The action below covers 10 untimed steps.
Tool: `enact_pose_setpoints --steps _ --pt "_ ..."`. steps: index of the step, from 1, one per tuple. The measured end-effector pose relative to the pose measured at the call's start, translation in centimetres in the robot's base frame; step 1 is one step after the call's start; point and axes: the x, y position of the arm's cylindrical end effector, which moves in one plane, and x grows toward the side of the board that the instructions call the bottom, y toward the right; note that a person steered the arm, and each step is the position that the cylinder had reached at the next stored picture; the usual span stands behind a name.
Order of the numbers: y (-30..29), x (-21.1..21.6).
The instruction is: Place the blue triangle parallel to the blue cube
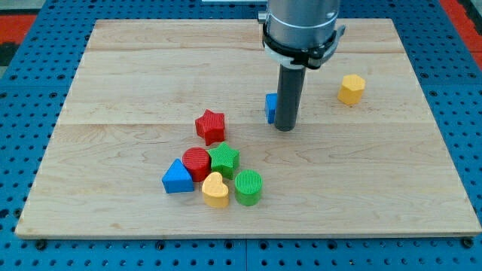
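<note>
The blue triangle (177,178) lies at the left end of a cluster of blocks in the lower middle of the board. The blue cube (269,107) sits near the board's centre, mostly hidden behind my rod. My tip (284,128) rests on the board right beside the cube, at its right and slightly toward the view's bottom. The tip is far to the upper right of the blue triangle.
A red star (210,126) lies left of the tip. The cluster holds a red cylinder (196,162), green star (224,159), yellow heart (215,190) and green cylinder (248,187). A yellow hexagon (350,89) sits at the upper right. The wooden board (113,75) lies on a blue pegboard.
</note>
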Motion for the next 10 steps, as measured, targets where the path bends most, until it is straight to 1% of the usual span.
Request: enact_pose_setpoints --steps 1,4,5,6,8,9,10 --pt "-1.0 -1.9" --pt "-3.3 -3.1" --pt "-3.9 -4.3" --pt "-3.8 -3.5" --pt "-2.9 3.5" --pt "5.1 5.8" --pt "6.2 13.6"
